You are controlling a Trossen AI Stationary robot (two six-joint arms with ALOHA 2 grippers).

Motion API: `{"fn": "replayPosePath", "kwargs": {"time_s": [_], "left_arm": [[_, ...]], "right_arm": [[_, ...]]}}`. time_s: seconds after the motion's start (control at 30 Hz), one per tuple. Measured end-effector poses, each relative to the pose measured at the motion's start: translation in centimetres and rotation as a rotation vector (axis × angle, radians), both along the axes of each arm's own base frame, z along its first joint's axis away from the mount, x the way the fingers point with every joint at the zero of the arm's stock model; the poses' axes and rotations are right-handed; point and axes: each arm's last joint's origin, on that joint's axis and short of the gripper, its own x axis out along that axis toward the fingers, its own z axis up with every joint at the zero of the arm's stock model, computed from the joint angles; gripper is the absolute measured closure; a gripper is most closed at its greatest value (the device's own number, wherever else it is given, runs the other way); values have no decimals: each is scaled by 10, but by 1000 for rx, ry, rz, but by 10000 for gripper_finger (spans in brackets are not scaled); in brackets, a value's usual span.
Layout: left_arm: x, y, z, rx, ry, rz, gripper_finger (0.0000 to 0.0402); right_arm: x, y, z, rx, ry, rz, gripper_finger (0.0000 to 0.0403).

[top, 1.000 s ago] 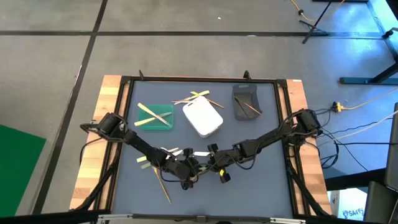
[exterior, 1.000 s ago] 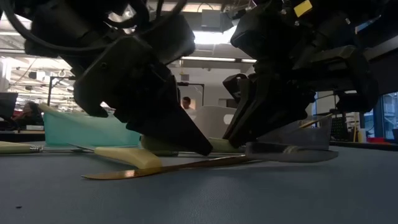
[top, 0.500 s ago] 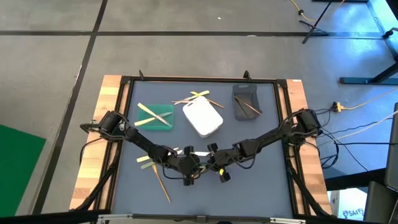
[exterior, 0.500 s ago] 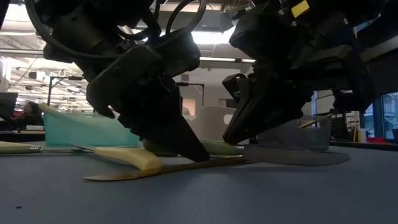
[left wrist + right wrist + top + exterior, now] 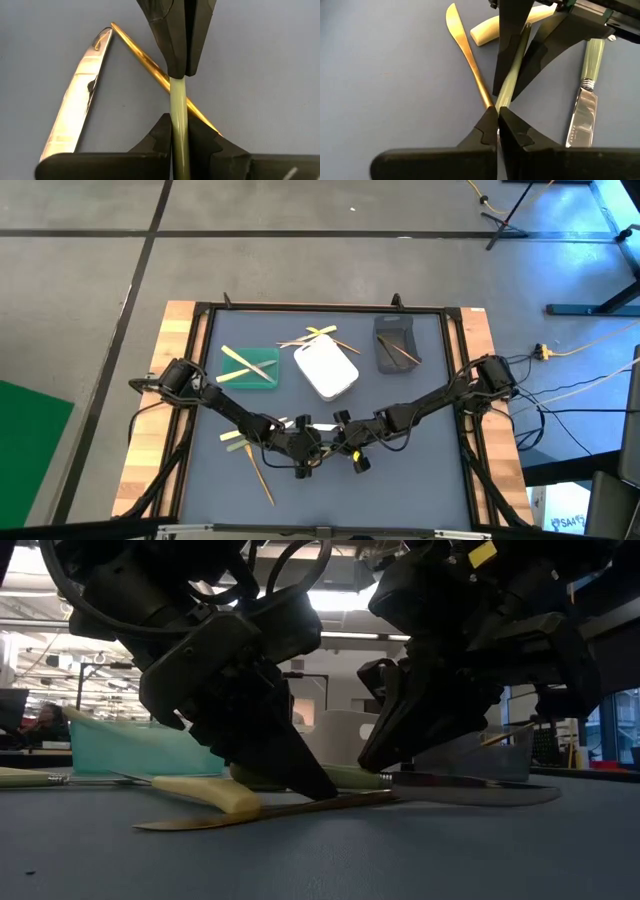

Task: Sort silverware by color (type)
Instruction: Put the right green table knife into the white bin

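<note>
Since a second ago the left gripper (image 5: 178, 131) has slid in and pinched down on the green handle (image 5: 179, 107), while the right gripper (image 5: 497, 125) has stayed put, fingers pressed together on that handle's other end. Both arms meet low over the mat (image 5: 420, 480), tips facing each other. Well beyond the grippers stand the green tray (image 5: 262, 375), the white box (image 5: 328, 370) and the grey bin (image 5: 390, 332), each with utensils in or beside it. Under the held piece lies the gold knife (image 5: 150, 67), crossing it. Beside the left gripper sit a silver blade (image 5: 77, 102) and a cream handle; beside the right, a green-handled knife (image 5: 586, 100).
</note>
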Motion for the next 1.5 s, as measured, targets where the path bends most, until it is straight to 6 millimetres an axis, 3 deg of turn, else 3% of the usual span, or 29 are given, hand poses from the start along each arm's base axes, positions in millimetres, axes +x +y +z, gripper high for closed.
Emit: {"fn": "replayPosePath", "kwargs": {"time_s": [0.3, 0.57, 0.73, 1.07, 1.5], "left_arm": [[0, 0, 0, 1, 0, 0, 376], [0, 0, 0, 1, 0, 1, 376], [0, 0, 0, 1, 0, 1, 376], [1, 0, 1, -5, -14, 3, 376], [4, 5, 22, -31, -76, 17, 376]], "right_arm": [[0, 0, 0, -1, 0, 3, 395], [0, 0, 0, -10, -1, 24, 307], [-1, 0, 3, -16, -13, 29, 287], [-10, -5, 30, -65, -43, 2, 285], [-37, -28, 78, -168, -38, -92, 285]]}}
